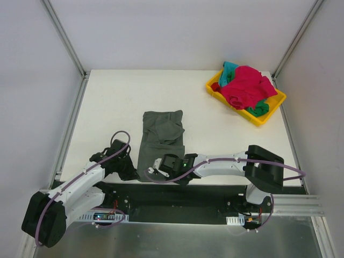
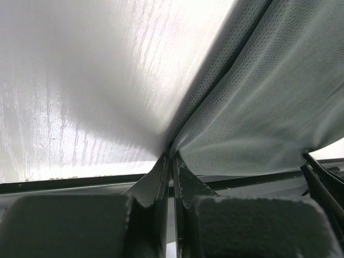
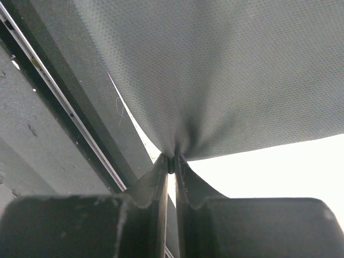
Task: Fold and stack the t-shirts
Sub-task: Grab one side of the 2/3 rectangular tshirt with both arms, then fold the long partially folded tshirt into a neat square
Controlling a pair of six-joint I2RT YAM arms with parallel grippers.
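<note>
A dark olive-grey t-shirt [image 1: 161, 137] lies lengthwise in the middle of the white table [image 1: 107, 97], its near hem at the table's front edge. My left gripper [image 1: 129, 173] is shut on the hem's left corner; in the left wrist view the cloth [image 2: 258, 107] is pinched between the fingertips of the left gripper [image 2: 172, 157]. My right gripper [image 1: 156, 171] is shut on the hem a little further right, the grey fabric [image 3: 226, 75] bunching into the tips of that gripper [image 3: 171, 160]. The magenta-red [image 1: 244, 86], teal [image 1: 228, 69] and green [image 1: 259, 109] t-shirts lie heaped at the back right.
The heaped shirts sit in a yellow tray [image 1: 275, 105] near the table's right rear corner. Metal frame posts [image 1: 64, 37] rise at the back corners. A black rail [image 1: 177, 194] runs along the front edge between the arm bases.
</note>
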